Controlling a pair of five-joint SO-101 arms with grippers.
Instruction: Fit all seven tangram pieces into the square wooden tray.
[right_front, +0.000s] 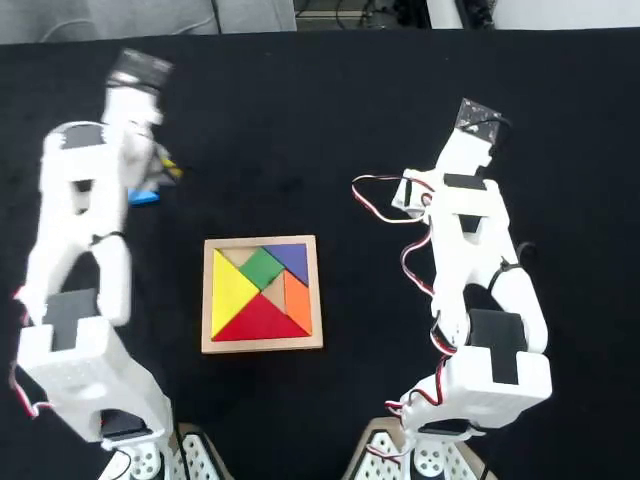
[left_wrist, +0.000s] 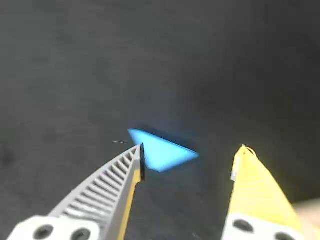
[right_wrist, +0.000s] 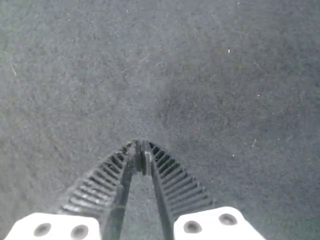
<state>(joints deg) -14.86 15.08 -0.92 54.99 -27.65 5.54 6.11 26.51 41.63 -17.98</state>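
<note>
Black cloth covers the bench, where the left claw (left_wrist: 192, 150) hangs with its jaws wide over a blue triangle (left_wrist: 160, 152) lying flat between them. The piece sits closer to the grey finger (left_wrist: 112, 182) than to the yellow finger (left_wrist: 252, 185); whether the grey tip touches it cannot be told. It lies toward the bench's far left corner, well apart from the square wooden tray (right_front: 262, 345) at mid-bench, which holds yellow, red, green, orange and violet pieces (right_front: 262, 318). On the right side, the right claw (right_wrist: 142, 145) is pressed closed above bare cloth.
</note>
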